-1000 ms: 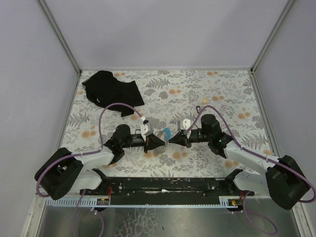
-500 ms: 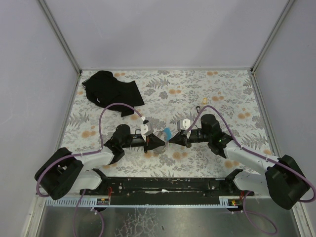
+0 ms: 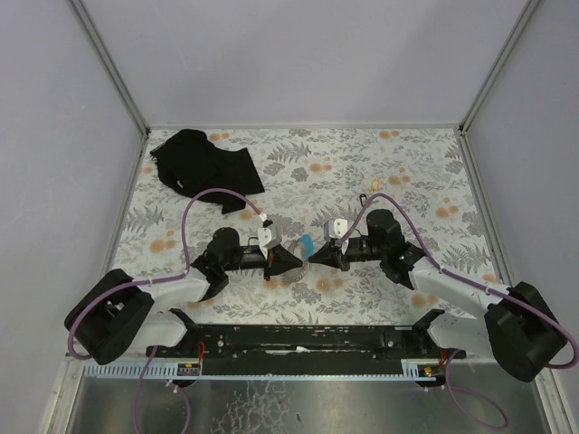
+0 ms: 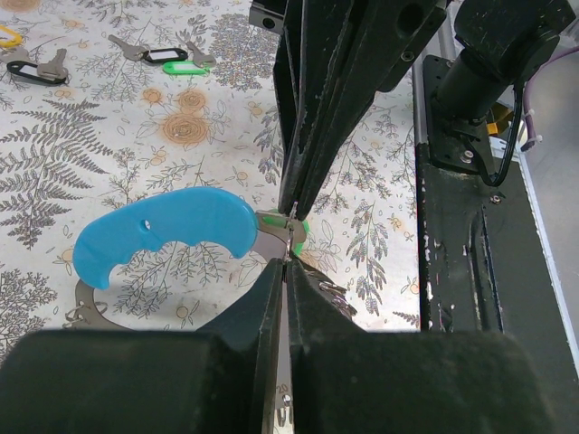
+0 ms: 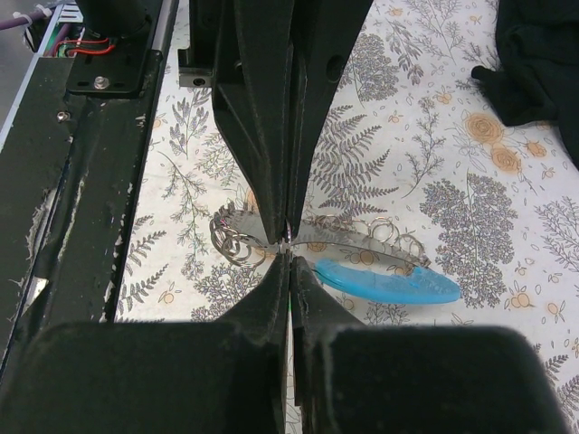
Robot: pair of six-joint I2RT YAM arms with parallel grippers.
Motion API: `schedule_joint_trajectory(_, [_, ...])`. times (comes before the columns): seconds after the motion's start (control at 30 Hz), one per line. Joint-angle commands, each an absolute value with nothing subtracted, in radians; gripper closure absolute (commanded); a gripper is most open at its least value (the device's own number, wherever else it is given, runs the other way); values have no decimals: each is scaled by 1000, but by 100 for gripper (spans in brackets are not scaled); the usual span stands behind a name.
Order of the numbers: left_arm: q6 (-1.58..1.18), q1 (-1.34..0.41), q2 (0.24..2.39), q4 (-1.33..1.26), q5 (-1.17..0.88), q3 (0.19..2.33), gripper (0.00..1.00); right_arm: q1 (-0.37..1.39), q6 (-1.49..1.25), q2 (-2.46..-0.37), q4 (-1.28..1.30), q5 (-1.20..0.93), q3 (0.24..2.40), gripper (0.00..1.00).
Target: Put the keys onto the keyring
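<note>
1. You are holding both arms low over the near middle of the floral-patterned table top (image 3: 407, 172), with the two grippers facing each other tip to tip
2. Your left gripper (image 4: 284, 264) is pointing right with its jaws pressed together, leaving no gap between the black fingers
3. Your right gripper (image 5: 289, 260) is pointing left with its jaws together in the same way, and its tips are almost touching the left ones
4. The bright light-blue curved plastic keyring (image 4: 163, 235) is sitting right at that meeting point, its blue band reaching away to the far side of the fingertips
5. The keyring's thin grey metal part (image 5: 362, 246) is running straight through the spot where both sets of tips are closing, but the views are not showing which gripper is actually pinching it
6. A bright green plastic tag (image 4: 300, 237) is peeking out just behind the tips, touching the metal end of the band
7. A cluster of small grey wire rings (image 5: 237, 244) is lying just beside the fingertips, on the side away from the blue band
8. The small metal keys (image 4: 185, 66) with green and black plastic tags are lying flat on the table, well apart from the keyring, farther off and to the right
9. A crumpled black cloth (image 3: 204, 163) is lying at the far left corner, well apart from both arms
</note>
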State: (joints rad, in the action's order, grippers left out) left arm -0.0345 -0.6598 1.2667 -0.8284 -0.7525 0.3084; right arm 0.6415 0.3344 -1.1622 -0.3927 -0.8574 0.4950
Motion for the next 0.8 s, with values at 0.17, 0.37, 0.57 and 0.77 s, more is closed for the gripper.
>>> schedule_joint_trajectory(0.17, [-43, -652, 1273, -907, -760, 331, 100, 661, 364, -1174, -395, -856, 546, 100])
schedule_joint_trajectory(0.37, [-48, -653, 1275, -908, -758, 331, 100, 669, 376, -1180, -380, -847, 553, 100])
schedule_joint_trajectory(0.57, [-49, -652, 1269, -900, -746, 331, 100, 673, 377, -1164, -374, -840, 552, 100])
schedule_joint_trajectory(0.77, [-58, -652, 1272, -865, -715, 347, 100, 678, 391, -1167, -357, -841, 553, 100])
